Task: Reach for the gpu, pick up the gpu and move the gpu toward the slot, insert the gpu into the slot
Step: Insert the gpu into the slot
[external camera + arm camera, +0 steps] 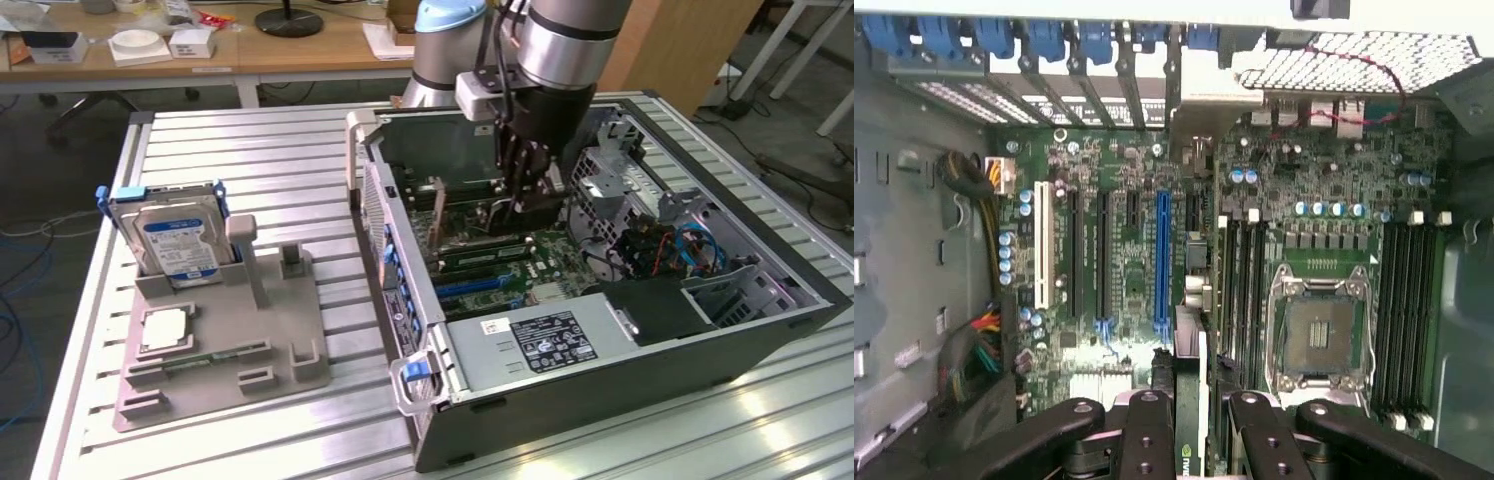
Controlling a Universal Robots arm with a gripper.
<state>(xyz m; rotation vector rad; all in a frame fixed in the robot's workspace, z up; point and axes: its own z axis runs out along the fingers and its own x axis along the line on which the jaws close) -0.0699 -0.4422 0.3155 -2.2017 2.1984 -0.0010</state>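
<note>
Lowered into the open computer case (747, 330), the end effector (523, 205) is seen above the motherboard (1124, 250), with its dark fingers (1144, 440) closed narrowly on the gpu (430, 225). In the exterior view the gpu is seen as a thin card standing upright on its edge, between the fingers, with its lower edge close to the board. In the wrist view the gpu (1192, 400) is shown edge-on between the two fingers, as a thin vertical strip with a pale metal part at its far end. It is placed just beside the blue slot (1161, 260), on the side of the processor socket (1319, 335). Whether the card is already seated in a slot cannot be told.

The case is laid on its side on the ribbed metal surface (267, 150). Inside it a power supply (547, 340) with a label is seen at the near end. To the exterior view's left, well apart from the case, a grey holder (220, 350) is placed on the surface. A hard drive (178, 245) with a blue label is held upright in it, and a flat silver chip (163, 328) is laid on it nearer to the camera.
</note>
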